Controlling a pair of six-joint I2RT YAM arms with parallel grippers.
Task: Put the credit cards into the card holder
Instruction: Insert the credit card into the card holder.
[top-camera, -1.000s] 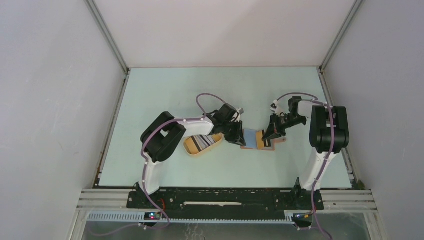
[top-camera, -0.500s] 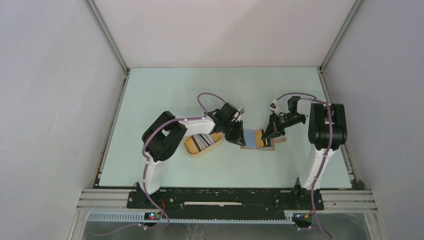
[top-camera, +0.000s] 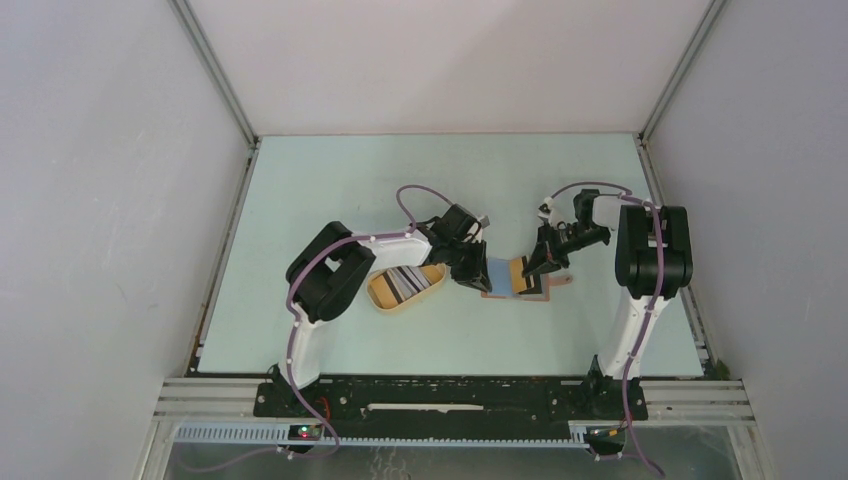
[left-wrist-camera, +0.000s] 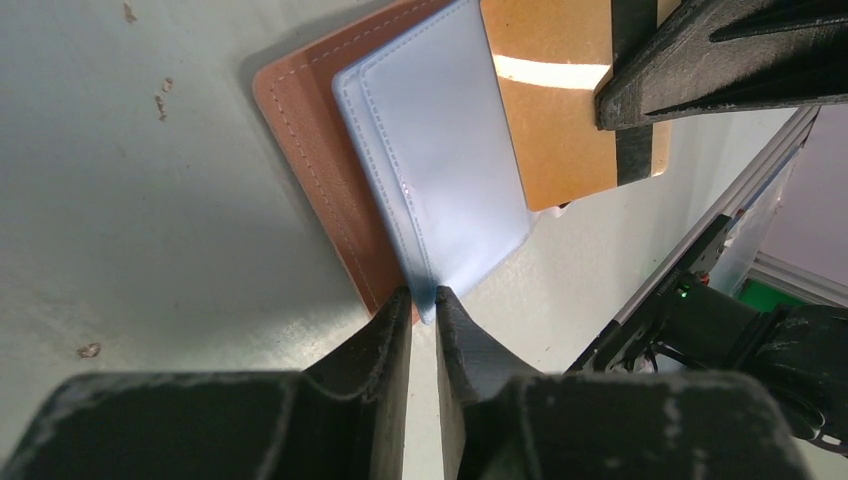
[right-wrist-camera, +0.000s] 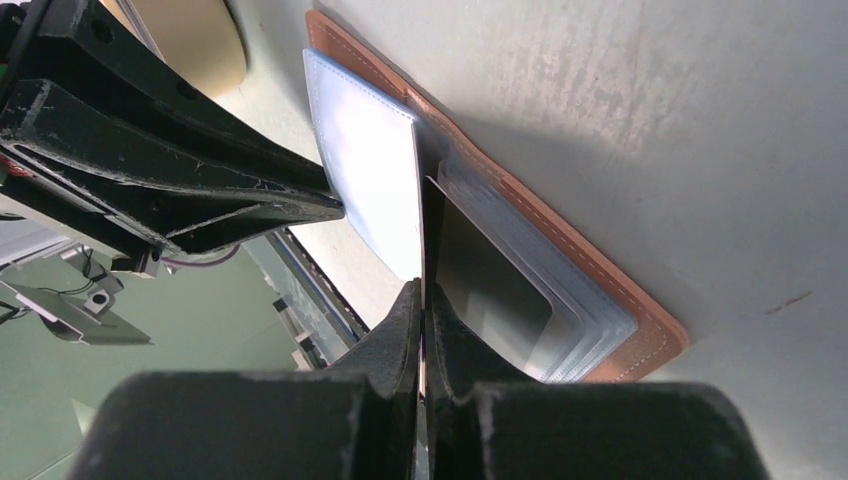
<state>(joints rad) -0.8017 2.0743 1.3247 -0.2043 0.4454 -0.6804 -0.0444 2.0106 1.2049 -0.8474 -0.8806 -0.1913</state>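
Note:
The reddish-brown card holder (top-camera: 545, 296) lies open on the table, its light blue lining up (left-wrist-camera: 440, 150). My left gripper (top-camera: 474, 276) (left-wrist-camera: 424, 297) is shut on the near corner of a blue lining flap at the holder's left edge. My right gripper (top-camera: 530, 272) (right-wrist-camera: 421, 288) is shut on one credit card (right-wrist-camera: 420, 220), which stands on edge with its far end down among the blue pockets (right-wrist-camera: 585, 335). That card shows a tan-gold face (left-wrist-camera: 560, 110) in the left wrist view. More credit cards (top-camera: 402, 282) lie as a striped stack in the tray.
A yellow oval tray (top-camera: 385, 302) sits just left of the holder, under the left arm's wrist. The two grippers face each other a few centimetres apart over the holder. Walls enclose the table at the left, back and right.
My right gripper has edged slightly left and back with the card, and the holder's right end has stayed in place. The left gripper has kept its hold and place.

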